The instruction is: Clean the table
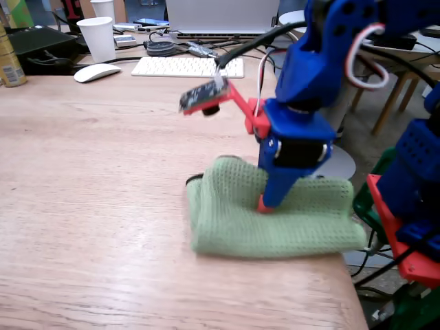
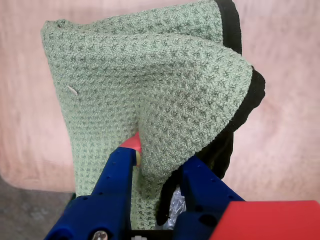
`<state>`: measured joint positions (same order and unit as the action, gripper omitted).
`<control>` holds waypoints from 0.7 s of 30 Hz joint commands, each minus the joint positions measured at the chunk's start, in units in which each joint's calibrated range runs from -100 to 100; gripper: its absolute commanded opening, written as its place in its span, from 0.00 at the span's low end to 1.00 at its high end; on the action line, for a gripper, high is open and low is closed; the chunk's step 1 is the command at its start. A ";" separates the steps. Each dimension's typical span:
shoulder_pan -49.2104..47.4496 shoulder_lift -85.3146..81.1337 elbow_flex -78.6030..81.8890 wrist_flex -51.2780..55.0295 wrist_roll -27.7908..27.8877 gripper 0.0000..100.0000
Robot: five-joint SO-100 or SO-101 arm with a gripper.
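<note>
Here the gripper (image 2: 150,165) is being held pinched on a raised fold of a green cloth (image 2: 150,85), the fold being squeezed between the two blue fingers (image 2: 117,175) in the wrist view. In the fixed view the gripper (image 1: 268,203) is being pressed down onto the middle of the cloth (image 1: 227,220), which is lying crumpled near the right-hand corner of the surface (image 1: 89,206), close to its front and right edges. The cloth's long axis is being seen running left to right in the fixed view, and away from the camera in the wrist view, so most of its length is lying ahead of the fingertips.

Since the bare expanse of the surface is stretching away to the left and toward the far side in the fixed view, a wiping stroke is judged likely to be carried that way, with the cloth being dragged under the gripper.

The surface is being shown as light-brown wood grain, smooth and faintly glossy. No crumbs or spills can be made out on it. A keyboard (image 1: 185,67), a mouse (image 1: 96,72) and a paper cup (image 1: 97,38) are being kept at its far edge, well apart from the cloth.
</note>
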<state>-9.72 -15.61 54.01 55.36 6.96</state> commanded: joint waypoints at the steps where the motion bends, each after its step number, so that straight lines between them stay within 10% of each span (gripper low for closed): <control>1: 14.46 1.54 0.59 0.63 4.00 0.00; 9: 39.33 4.54 -4.32 -0.35 11.48 0.00; 21: 64.55 43.31 -56.23 0.55 13.87 0.00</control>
<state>49.55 20.88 5.41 56.11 18.93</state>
